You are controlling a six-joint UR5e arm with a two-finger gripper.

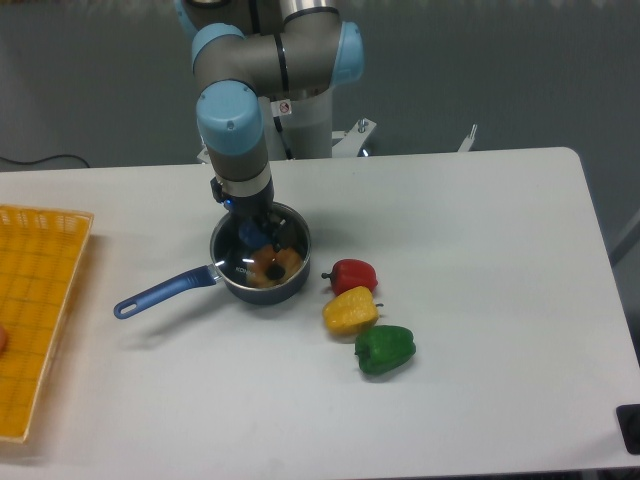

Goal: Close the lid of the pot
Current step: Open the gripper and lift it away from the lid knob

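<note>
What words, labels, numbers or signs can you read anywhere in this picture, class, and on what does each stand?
None can be read.
Small red-and-white sticker on the robot arm: too small and blurred to read.
Pale mark on the inner wall of the pot: perhaps lettering, too blurred to read.
The peppers, the yellow basket and the table show no text.

Robotics laboratory test station. A grey-and-blue industrial arm [262,70] is mounted at the rear edge of a plain white desk [480,260], before a bare grey wall [500,70]. Practice items lie on the desk: a pot [258,262], three toy peppers [362,315] and a yellow plastic basket [35,300]. A cable [40,160] trails at left.
</note>
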